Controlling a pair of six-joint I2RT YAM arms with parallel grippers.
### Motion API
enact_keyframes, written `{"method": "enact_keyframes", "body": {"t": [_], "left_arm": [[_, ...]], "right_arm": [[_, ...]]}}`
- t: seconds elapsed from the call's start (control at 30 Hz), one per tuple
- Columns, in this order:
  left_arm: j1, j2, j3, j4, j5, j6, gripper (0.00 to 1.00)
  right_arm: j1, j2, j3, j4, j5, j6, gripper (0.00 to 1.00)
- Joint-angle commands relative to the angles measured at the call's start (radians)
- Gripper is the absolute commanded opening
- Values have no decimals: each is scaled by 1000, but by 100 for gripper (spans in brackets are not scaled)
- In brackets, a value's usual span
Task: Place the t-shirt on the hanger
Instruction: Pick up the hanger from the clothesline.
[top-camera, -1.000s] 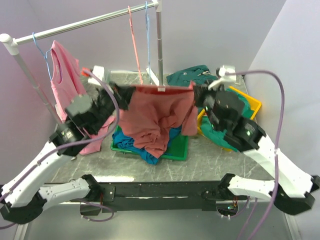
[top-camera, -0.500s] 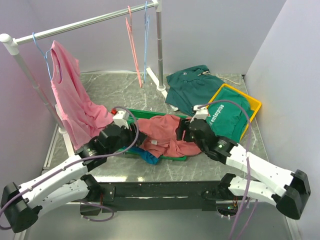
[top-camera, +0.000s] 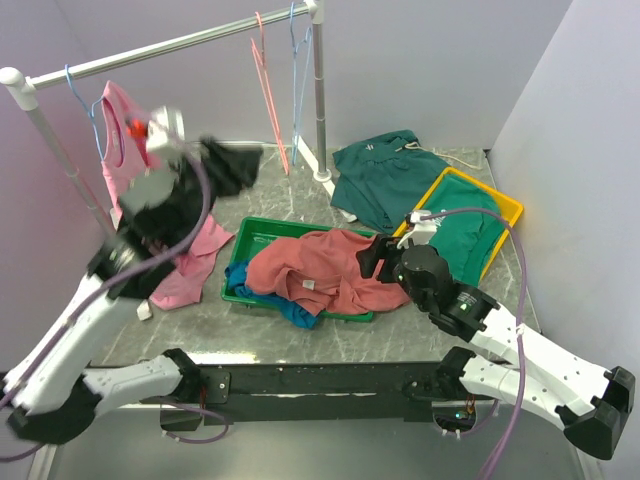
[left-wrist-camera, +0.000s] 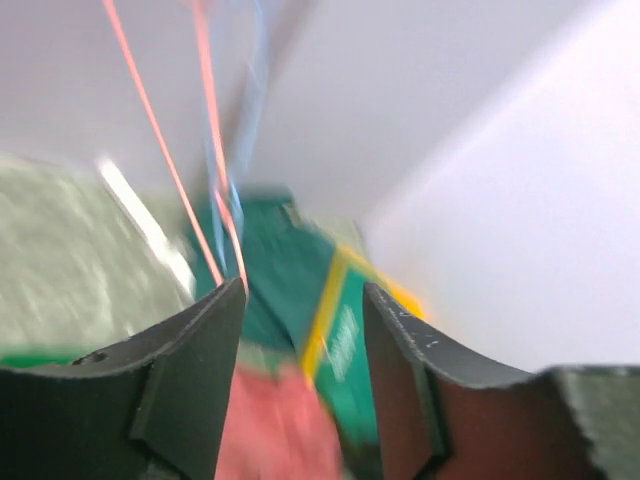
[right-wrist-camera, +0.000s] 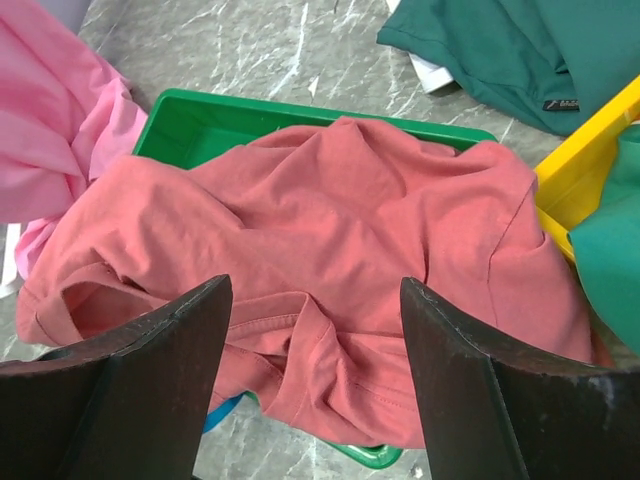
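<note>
T-shirt (top-camera: 320, 270) lies crumpled across the green tray (top-camera: 262, 232) on the surface (top-camera: 300, 335). It covers the tray's right part and spills over the near rim. A blue garment (top-camera: 290, 308) pokes out beneath it.

Pink shirt (top-camera: 125, 140) hangs at the left end of the rail (top-camera: 150, 48), its hem resting on the surface.

Hanger (top-camera: 270, 100) hangs by its hook near the rail's right end, well apart from the t-shirt.

Left pincer (left-wrist-camera: 303, 300) is high up and blurred, fingers apart with nothing between them, the hanger ahead of it.

Right pincer (right-wrist-camera: 310, 300) sits well above the t-shirt, fingers apart and gripping nothing.
</note>
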Motion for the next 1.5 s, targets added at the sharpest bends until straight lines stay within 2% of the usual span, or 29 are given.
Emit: {"method": "enact_keyframes", "body": {"t": [0.0,0.2,0.33,0.47,0.53,0.73,0.83,0.93,1.07,1.13,1.23,1.3,1.4,1.47], "left_arm": [[86,259,265,-59,-175,125,55],[131,558,589,-127,-308,214,52],[141,628,617,-55,-290,252,52],[152,724,696,-96,-302,245,50],[152,737,687,-85,-330,248,49],[175,755,627,-45,-355,258,36],[194,764,621,-38,-330,257,22],[206,773,642,-50,-306,271,17],[215,780,660,-48,-284,307,13],[224,784,671,-50,-263,318,16],[234,789,683,-56,-266,332,13],[238,787,685,-59,-266,334,15],[247,787,682,-74,-262,331,9],[250,780,673,-78,-262,326,15]], "right_arm": [[-7,-6,16,23,-10,14,75],[-4,-14,16,13,-50,37,75],[-6,-34,13,1,-66,48,75],[-4,-58,7,-14,-61,51,76],[-4,-69,0,-14,-64,54,75],[-4,-78,-13,-13,-78,59,76],[-4,-88,-13,-16,-79,57,76],[-6,-97,-15,-17,-79,56,76],[-4,-89,-12,-13,-86,51,76],[-4,-86,-10,-13,-90,51,77],[-4,-83,-13,-8,-96,51,77],[-6,-82,-12,-7,-98,47,77],[-4,-80,-10,-7,-98,46,77],[-4,-77,-12,-2,-102,46,77]]}}
